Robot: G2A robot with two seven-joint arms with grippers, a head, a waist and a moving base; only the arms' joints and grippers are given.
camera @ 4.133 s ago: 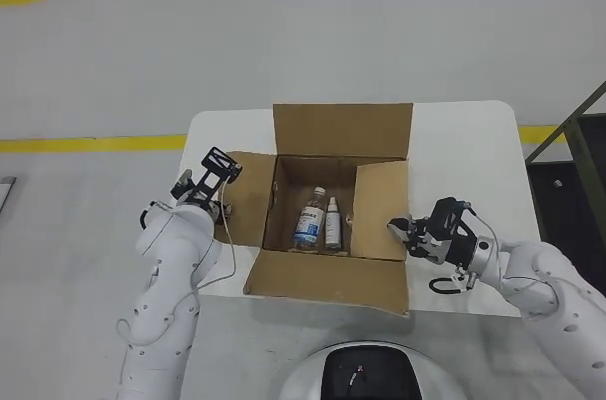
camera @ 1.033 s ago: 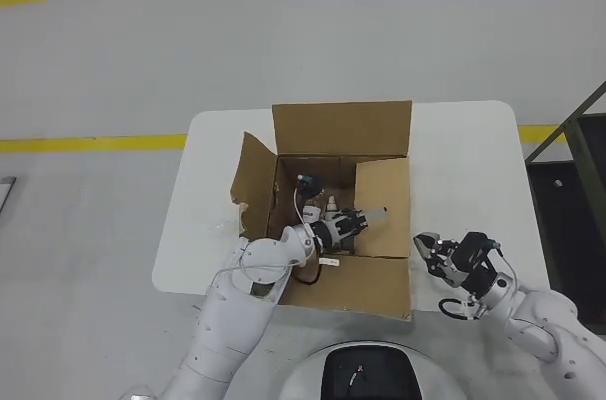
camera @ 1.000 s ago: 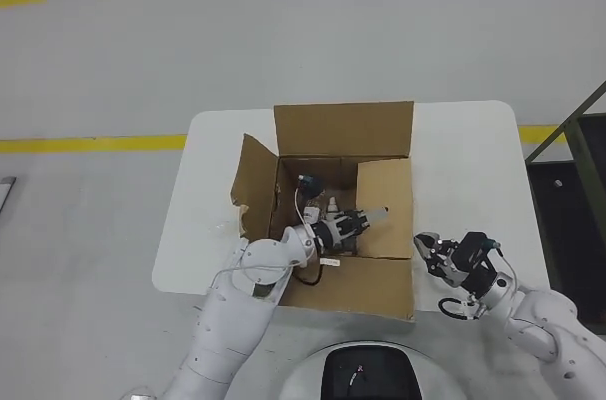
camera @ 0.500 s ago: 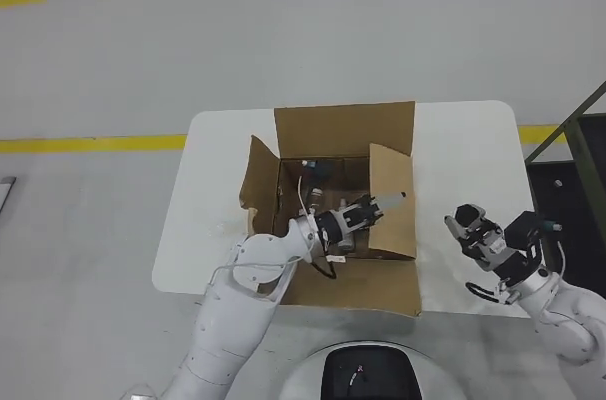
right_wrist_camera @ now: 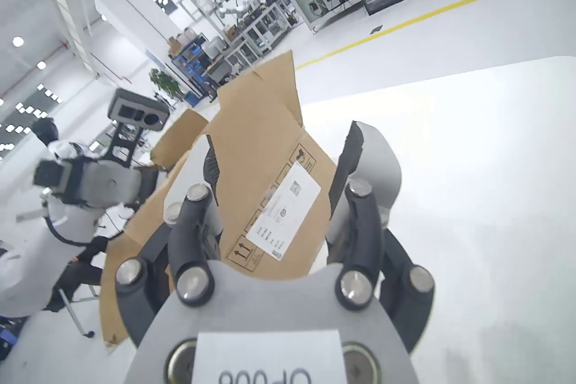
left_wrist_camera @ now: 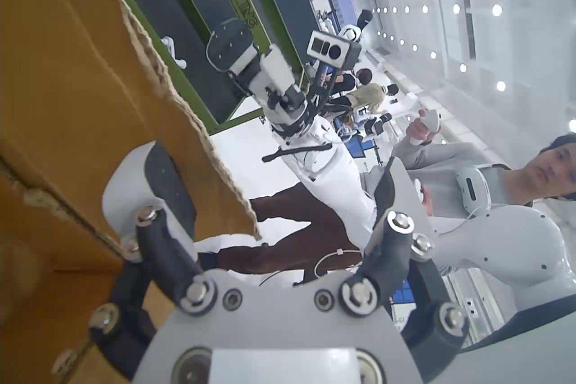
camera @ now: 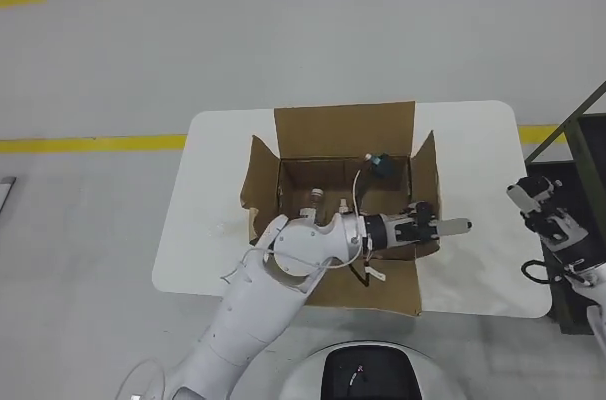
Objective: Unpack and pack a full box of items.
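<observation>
opening the box [camera: 343, 130] on the table [camera: 208, 200] looks like our step: our left gripper [camera: 453, 227], fingers wide and empty, sits at its right flap [camera: 426, 165]; next our right gripper must take that flap and fold it outward.

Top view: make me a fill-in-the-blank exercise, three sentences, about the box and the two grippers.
The cardboard box stands on the table with its flaps ____. The left gripper stretches across the box to its ____ flap. The right gripper is beside the box, open, holding ____.
Missing words: open; right; nothing.
</observation>
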